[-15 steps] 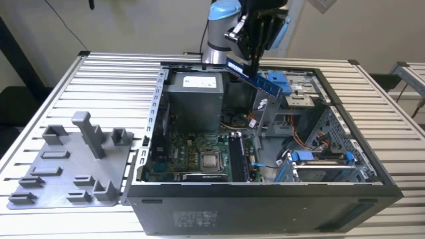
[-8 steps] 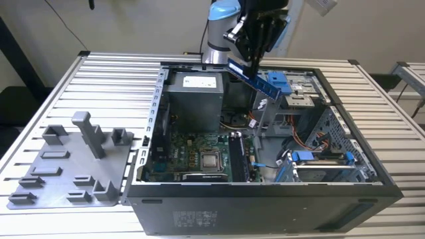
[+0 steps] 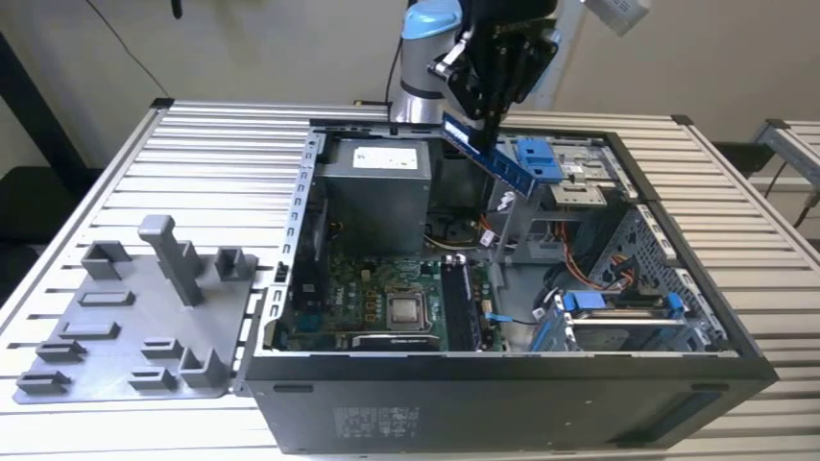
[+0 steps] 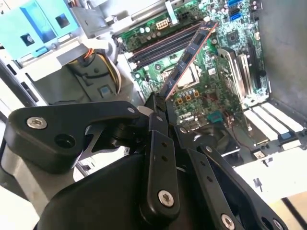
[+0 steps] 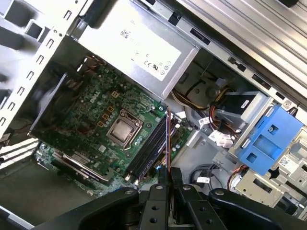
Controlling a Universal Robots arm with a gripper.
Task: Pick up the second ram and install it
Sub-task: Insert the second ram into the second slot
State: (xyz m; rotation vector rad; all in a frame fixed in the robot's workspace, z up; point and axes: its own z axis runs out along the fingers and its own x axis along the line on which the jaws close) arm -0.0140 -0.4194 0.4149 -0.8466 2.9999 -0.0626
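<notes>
Gripper, jaws clamped near the middle of the second ram; stick tilted, held in air above motherboard inside open PC case, not yet seated.

Gripper hung above open computer case, clamped on second ram, stick tilted. Motherboard lay well below gripper; blue brackets just beside held ram.

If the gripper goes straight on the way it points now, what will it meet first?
The gripper holds the ram, so the ram leads. Its lower end would probably reach the motherboard first, at or near the memory slots. Depth is unclear, so the exact spot is uncertain.
</notes>
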